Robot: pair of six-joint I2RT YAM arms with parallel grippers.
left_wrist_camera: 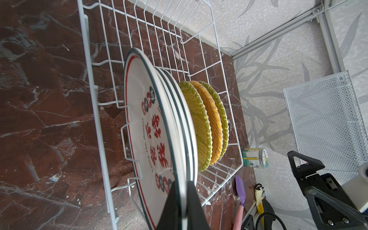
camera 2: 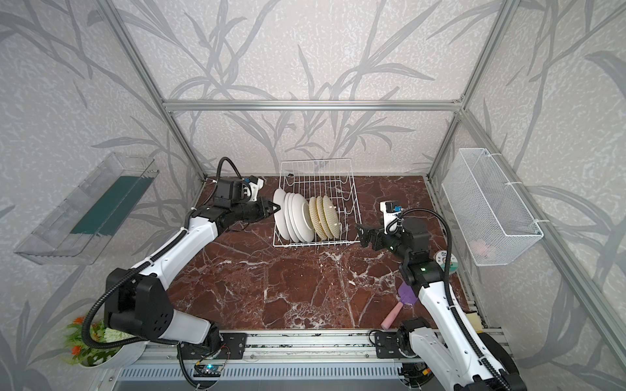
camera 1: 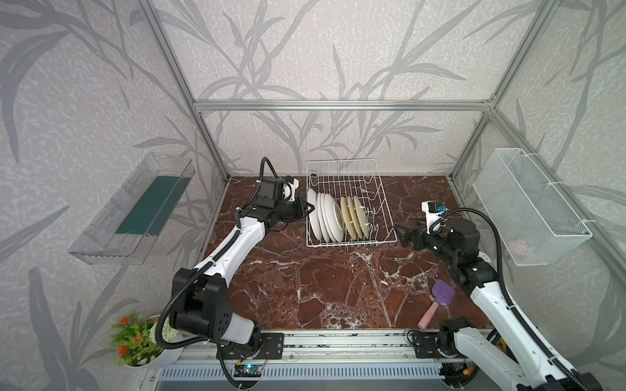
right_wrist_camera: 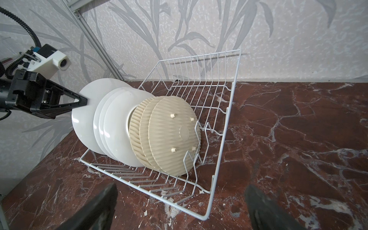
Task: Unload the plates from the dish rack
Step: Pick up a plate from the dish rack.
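Left pincer [camera 1: 309, 209] is clamped on the upper rim of the end plate [left_wrist_camera: 151, 129], first of four white plates [camera 1: 326, 216] standing on edge at the left end of the rack [camera 1: 342, 160]. Three yellow plates [camera 1: 354, 216] stand just to their right. The rack sits at the back of the tabletop [camera 1: 305, 287]. Right pincer [camera 1: 401, 235] hovers empty, jaws wide apart, just off the rack's near right corner. The lift looks best taken straight up and slowly, until the plate's lower edge clears the tines and the low side wire, then out to the left. A narrow pinch on glazed china will likely let the heavy plate swing, so it should hang upright, clear of its neighbours.
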